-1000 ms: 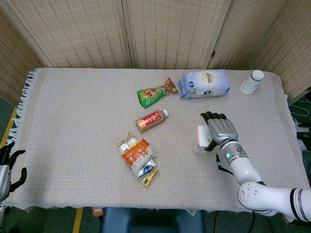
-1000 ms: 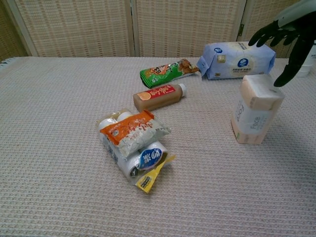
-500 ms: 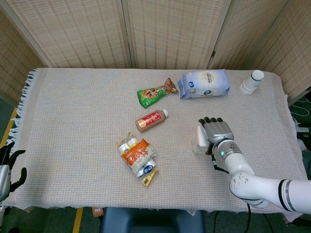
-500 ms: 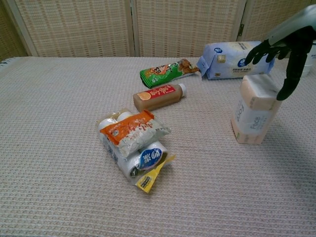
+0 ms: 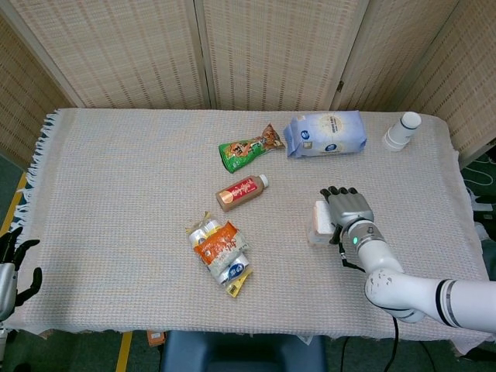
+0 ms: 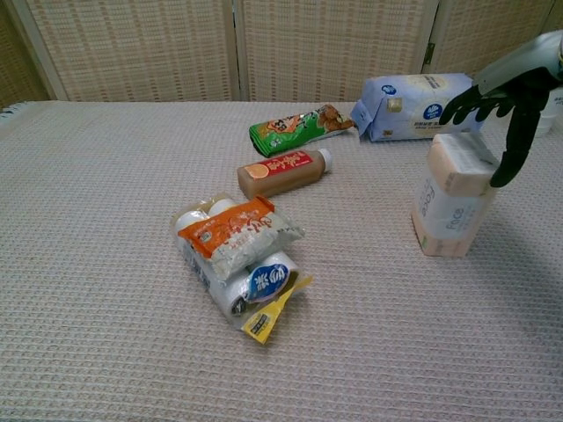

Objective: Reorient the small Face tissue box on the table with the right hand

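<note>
Item: small cream soft-pack Face tissue box (image 6: 455, 195), standing upright on woven beige tablecloth (image 5: 116, 178), right of centre, well apart from blue-white tissue pack (image 5: 325, 134).
Right hand (image 6: 500, 97): black fingers spread beside box top, not yet wrapping it; firm grip not evident.
Left hand (image 5: 14, 267): idling off table edge, fingers apart, empty.
Advice: closing fingers around both sides before tipping, avoiding soft pack slipping.

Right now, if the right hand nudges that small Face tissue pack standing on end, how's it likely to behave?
The Face tissue pack stands tall on a narrow base, so it probably tips easily. Its soft plastic wrap suggests it's light and squashy, likely denting under the right hand. The woven tablecloth may resist sliding.
</note>
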